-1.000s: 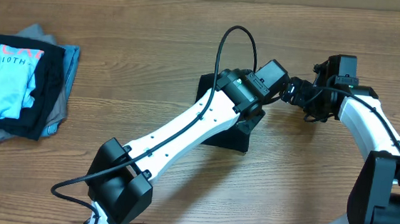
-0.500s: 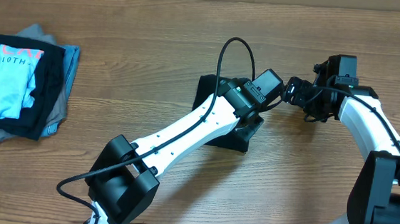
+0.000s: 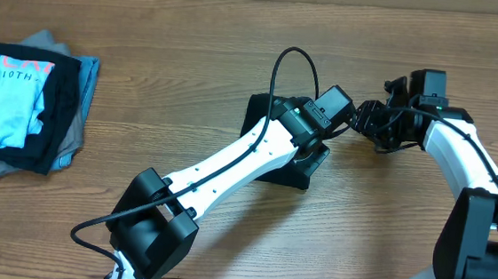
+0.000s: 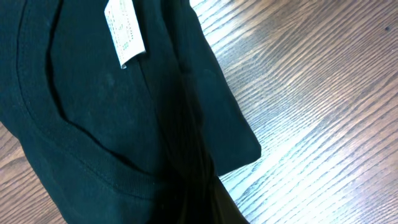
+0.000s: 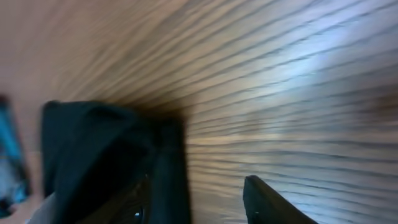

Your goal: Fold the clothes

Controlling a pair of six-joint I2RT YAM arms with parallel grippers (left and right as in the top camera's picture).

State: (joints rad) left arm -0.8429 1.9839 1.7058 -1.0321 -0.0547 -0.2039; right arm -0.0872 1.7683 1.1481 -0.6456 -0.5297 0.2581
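Starting w/ the left gripper (image 3: pixel 306 155): it is closed and it pinches the black T-shirt (image 3: pixel 262 114) at the shirt's right edge, just right of the frame ctr in the overhead view. The fingertips themselves are hidden in the left wrist view, but there the fabric gathers into a ridge that runs down to the bottom ctr of the frame. A small white neck tag (image 4: pixel 124 31) lies at the top of that frame, left of ctr. The shirt is a compact dark block, hanging from the left gripper down to the wooden table (image 3: pixel 194 46), and the white left arm (image 3: pixel 229 169) crosses it from the lower left.

The right gripper (image 3: pixel 366 122) is just right of the shirt, near the left wrist. Its own wrist view is blurred. The two fingers (image 5: pixel 267 199) stand apart w/ bare wood btw them, so it is partly open and holds nothing.

At the far left edge of the overhead frame, well apart from the shirt, sits a stack (image 3: pixel 64 112) w/ a light blue T-shirt (image 3: pixel 3 102) on top.
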